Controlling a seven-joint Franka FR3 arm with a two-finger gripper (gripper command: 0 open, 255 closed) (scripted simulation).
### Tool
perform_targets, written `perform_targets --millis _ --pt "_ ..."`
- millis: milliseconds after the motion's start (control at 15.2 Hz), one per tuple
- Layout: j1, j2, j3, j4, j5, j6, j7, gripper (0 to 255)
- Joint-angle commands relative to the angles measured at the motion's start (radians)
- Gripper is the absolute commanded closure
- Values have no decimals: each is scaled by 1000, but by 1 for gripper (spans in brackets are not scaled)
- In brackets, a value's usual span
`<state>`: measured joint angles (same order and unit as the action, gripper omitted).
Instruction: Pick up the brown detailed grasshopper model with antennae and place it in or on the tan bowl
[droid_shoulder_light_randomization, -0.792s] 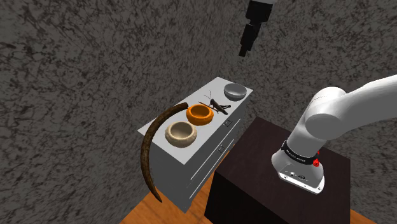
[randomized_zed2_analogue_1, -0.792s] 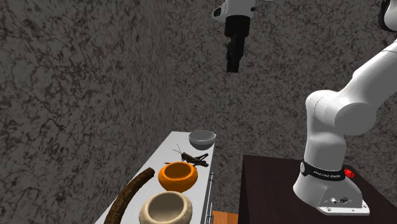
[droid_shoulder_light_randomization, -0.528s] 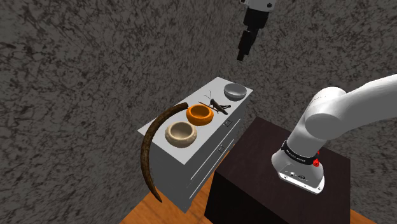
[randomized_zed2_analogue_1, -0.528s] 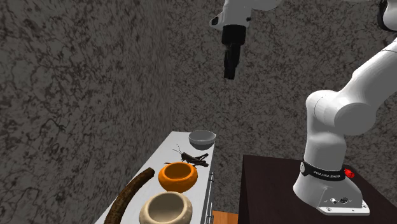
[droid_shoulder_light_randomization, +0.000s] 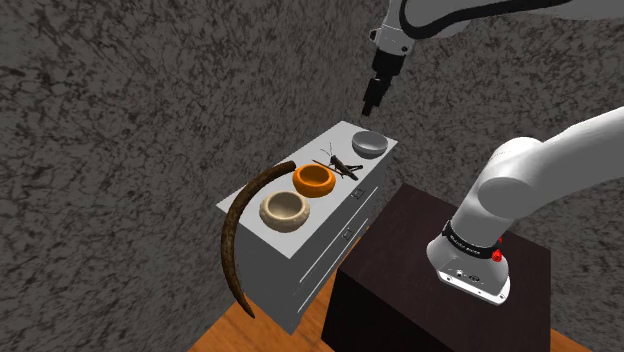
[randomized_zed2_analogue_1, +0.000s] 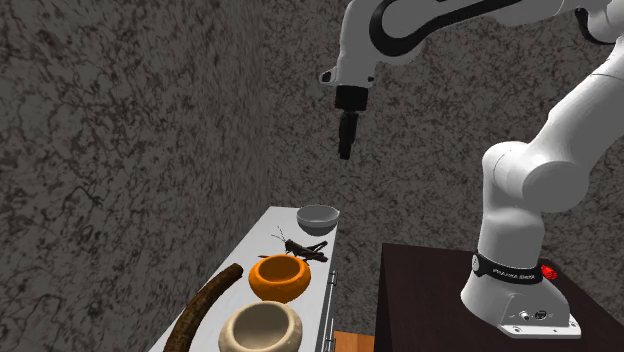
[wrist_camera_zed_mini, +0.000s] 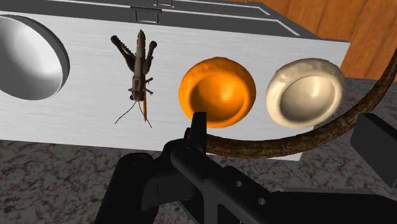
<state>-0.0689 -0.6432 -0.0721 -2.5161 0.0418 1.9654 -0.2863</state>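
The brown grasshopper model (droid_shoulder_light_randomization: 343, 163) (randomized_zed2_analogue_1: 303, 248) (wrist_camera_zed_mini: 138, 70) lies flat on a grey drawer cabinet (droid_shoulder_light_randomization: 322, 242), between a grey bowl and an orange bowl. The tan bowl (droid_shoulder_light_randomization: 285, 209) (randomized_zed2_analogue_1: 262, 328) (wrist_camera_zed_mini: 305, 91) stands past the orange bowl, at the cabinet's near end in the shoulder view. My gripper (droid_shoulder_light_randomization: 370, 103) (randomized_zed2_analogue_1: 346, 150) (wrist_camera_zed_mini: 289, 130) hangs high in the air above the grey bowl end, pointing down. Its fingers stand apart with nothing between them.
An orange bowl (droid_shoulder_light_randomization: 313, 179) (wrist_camera_zed_mini: 217, 90) and a grey bowl (droid_shoulder_light_randomization: 369, 143) (wrist_camera_zed_mini: 28, 60) share the cabinet top. A long curved brown horn (droid_shoulder_light_randomization: 240, 225) (randomized_zed2_analogue_1: 205, 305) lies along the wall-side edge beside the tan bowl. A rough dark wall stands behind. The dark stand (droid_shoulder_light_randomization: 400, 290) adjoins the cabinet.
The gripper has come down and shifted a little to the left in both exterior views; more of the arm now shows. The things on the cabinet have not moved.
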Motion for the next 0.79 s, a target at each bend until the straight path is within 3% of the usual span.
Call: perform_targets --millis 0,396,726 --pt "-8 38 -24 -35 -2 80 -26 0" --pt "-19 206 -99 -77 15 303 -113 0" --pt "-7 385 -168 -66 78 478 -215 0"
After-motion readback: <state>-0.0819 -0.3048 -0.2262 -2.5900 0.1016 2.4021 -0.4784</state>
